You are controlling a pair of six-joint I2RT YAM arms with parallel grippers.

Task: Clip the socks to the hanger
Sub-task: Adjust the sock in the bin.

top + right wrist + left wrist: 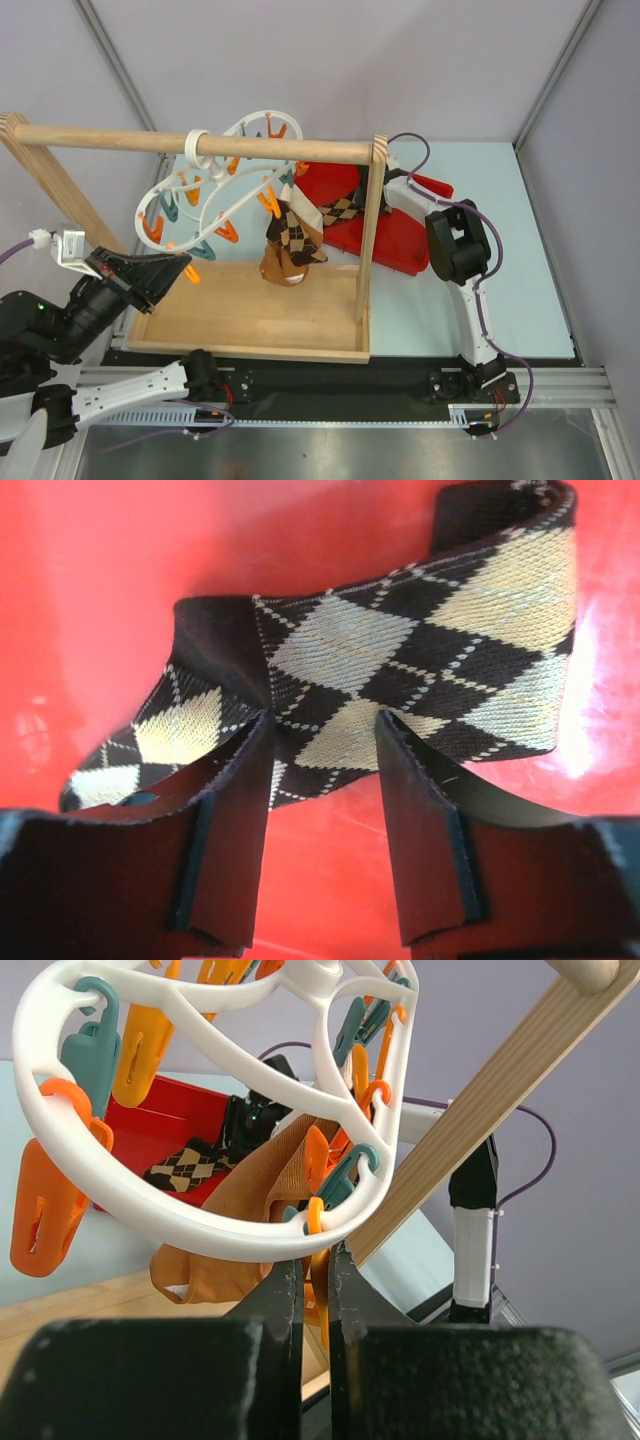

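The right pincer [325, 742] is down inside the red bin [395, 245], its fingers standing apart and gripping nothing. One argyle sock [400, 640] lies folded on the bin floor right under it. The diamond-patterned stretch shows in the gap between the two fingertips, and the dark cuff fold touches the left-hand fingertip (from the overhead camera the wooden post hides the fingertips).

The second sock [292, 245] hangs from a peg on the right side of the hanger [200, 1232], dangling above the wooden tray [240, 320]. The hanger itself hangs by its white loop from the wooden rod [120, 138].

The left pincer [315, 1260] is at the lower left rim of the hanger, well apart from the hanging sock. It is closed, with an orange peg [321, 1295] pinched in the narrow slit between its fingers. The tray and the bin both sit on the pale blue surface [520, 250].
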